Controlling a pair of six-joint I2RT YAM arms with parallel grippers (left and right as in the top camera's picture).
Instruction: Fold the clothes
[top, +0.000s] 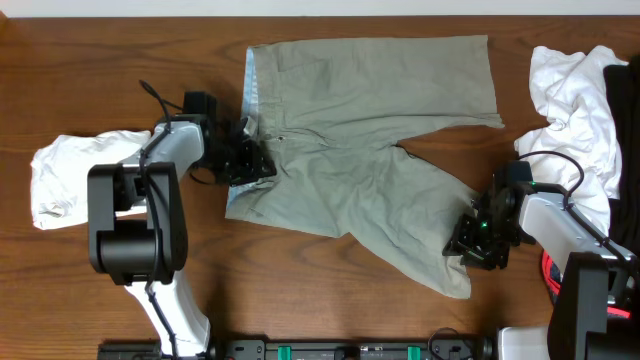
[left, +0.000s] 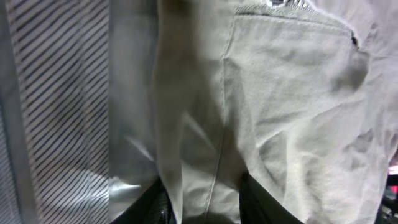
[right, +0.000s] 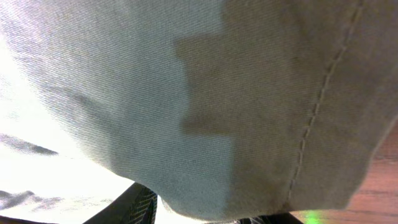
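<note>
The khaki-beige shorts (top: 370, 150) lie spread flat on the table, waistband at the left, two legs pointing right. My left gripper (top: 250, 160) is closing on the waistband's lower part; the left wrist view shows khaki cloth (left: 280, 106) between the fingers (left: 202, 208) beside pale striped lining (left: 56, 99). My right gripper (top: 468, 245) is part open at the hem end of the near leg; the right wrist view is filled with khaki cloth (right: 249, 93) between the jaws (right: 205, 214).
A crumpled white garment (top: 65, 175) lies at the left of the table. A pile of white (top: 570, 100) and black clothes (top: 622, 120) with a red trim (top: 548, 272) sits at the right edge. Wooden table (top: 330, 290) in front.
</note>
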